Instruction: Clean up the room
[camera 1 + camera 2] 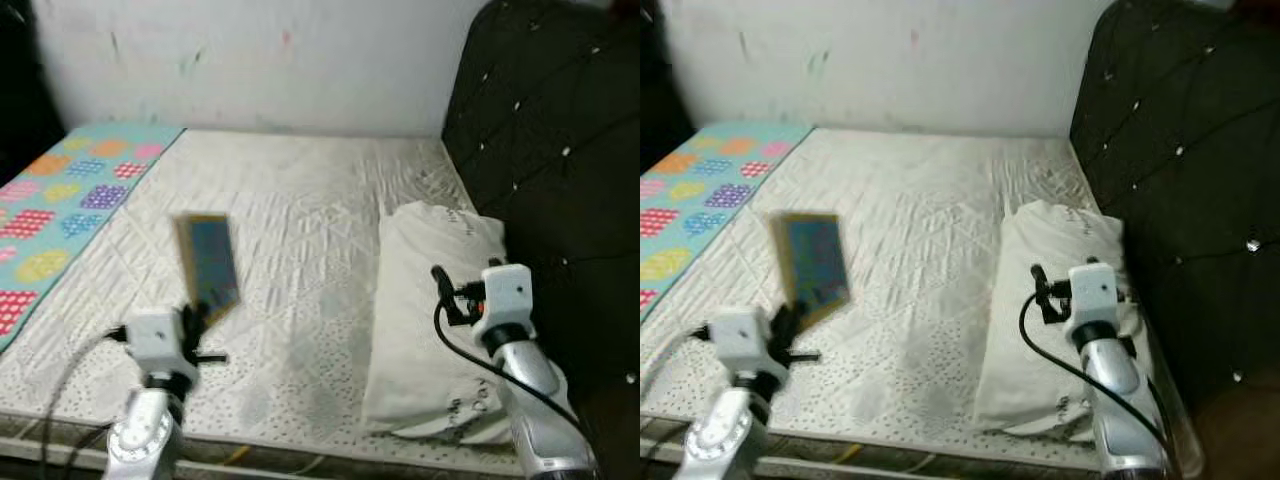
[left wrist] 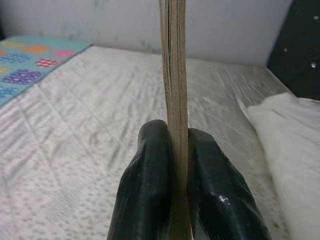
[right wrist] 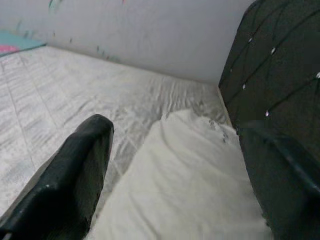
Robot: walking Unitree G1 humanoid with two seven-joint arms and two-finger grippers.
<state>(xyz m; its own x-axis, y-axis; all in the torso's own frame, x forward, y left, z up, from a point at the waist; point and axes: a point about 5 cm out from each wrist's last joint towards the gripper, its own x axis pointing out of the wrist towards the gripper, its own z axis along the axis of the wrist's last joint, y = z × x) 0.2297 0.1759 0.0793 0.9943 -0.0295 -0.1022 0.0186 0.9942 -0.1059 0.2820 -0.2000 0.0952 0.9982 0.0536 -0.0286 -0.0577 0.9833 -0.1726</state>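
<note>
1. One bed [image 1: 300, 200] is counted, covered by one white quilted mattress cover.
2. One book [image 1: 208, 265] is seen — blurred in the eye views, edge-on in the left wrist view.
3. One white pillow [image 1: 430, 300] is counted, beside one dark tufted headboard [image 1: 550, 150].
4. One patterned blanket [image 1: 60, 200] with coloured patches is seen.
5. Two grippers are counted — the left gripper [image 2: 177, 165] and the right gripper [image 3: 175, 165] — each with two black fingers.

A white quilted bed [image 1: 300, 220] is backed by a scuffed pale wall [image 1: 260, 60] and flanked at right by a dark tufted headboard [image 1: 550, 130].
</note>
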